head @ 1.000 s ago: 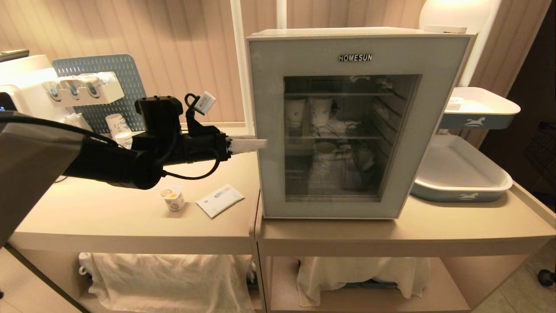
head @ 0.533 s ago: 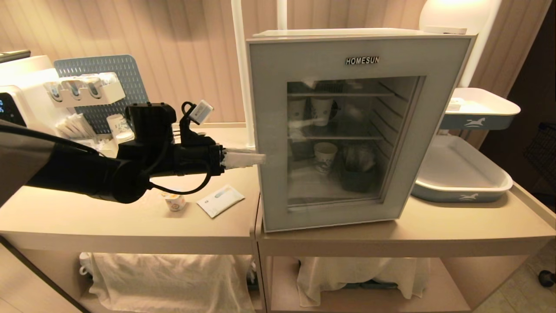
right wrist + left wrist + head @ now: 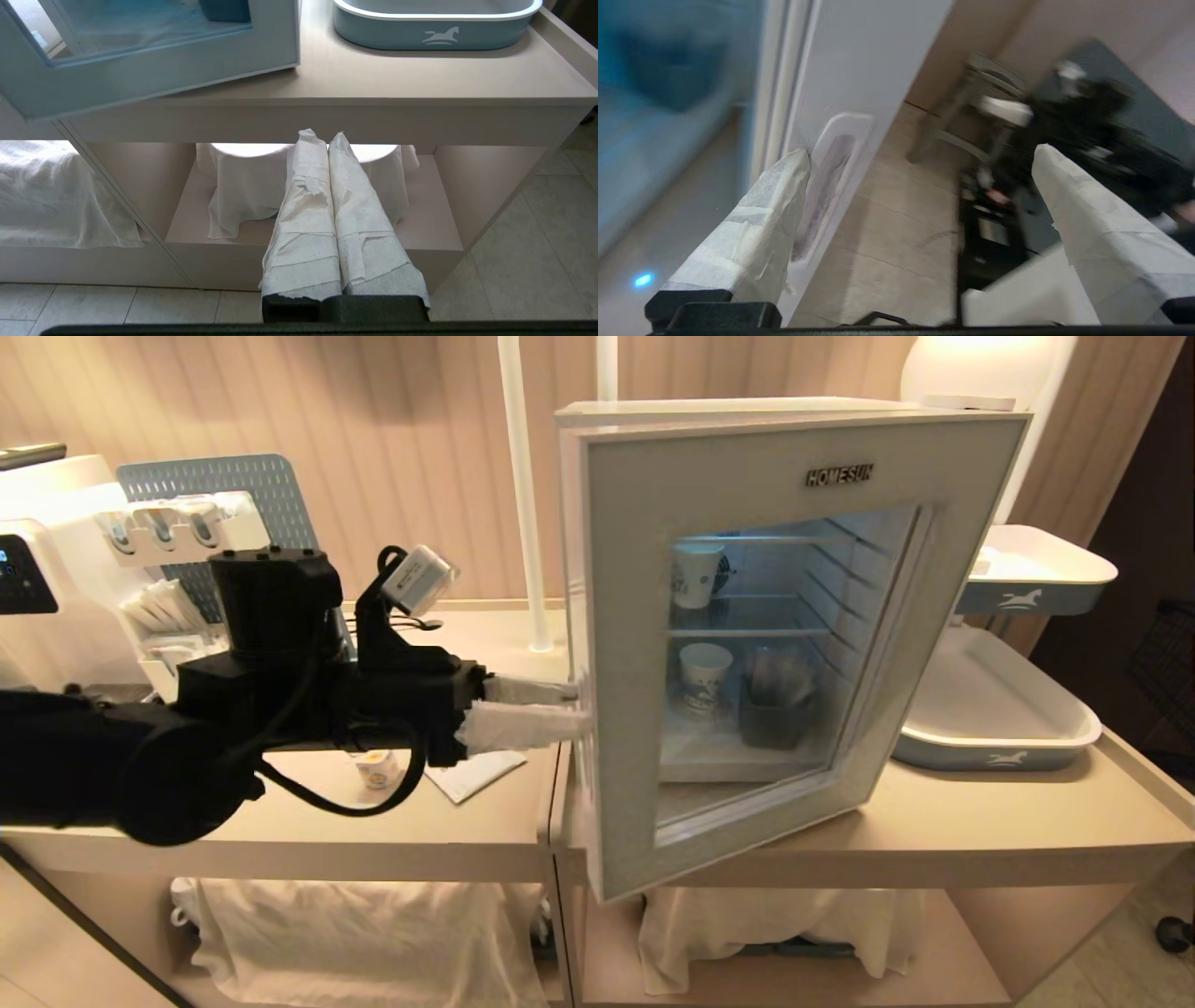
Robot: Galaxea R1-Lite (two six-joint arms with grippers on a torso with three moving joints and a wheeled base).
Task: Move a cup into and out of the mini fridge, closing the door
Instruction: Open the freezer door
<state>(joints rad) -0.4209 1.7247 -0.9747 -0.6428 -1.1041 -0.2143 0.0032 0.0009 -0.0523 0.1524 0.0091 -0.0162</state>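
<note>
half a second on, the door (image 3: pixel 766 644) stands further ajar.

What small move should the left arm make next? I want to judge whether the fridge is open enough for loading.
Probably keep swinging the door wider. It stands only partly open, the open left gripper hooks its free edge, and the cup waits on the counter behind the arm.

Left arm: black, reaching level across the head view from the left.
Left gripper (image 3: pixel 560 707): jaws spread wide, white-wrapped fingers (image 3: pixel 752 247) pointing sideways, nothing between them.
Right arm: parked low.
Right gripper (image 3: pixel 321 136): wrapped fingers (image 3: pixel 303 224) pressed together, empty, seen only by its wrist camera.
</note>
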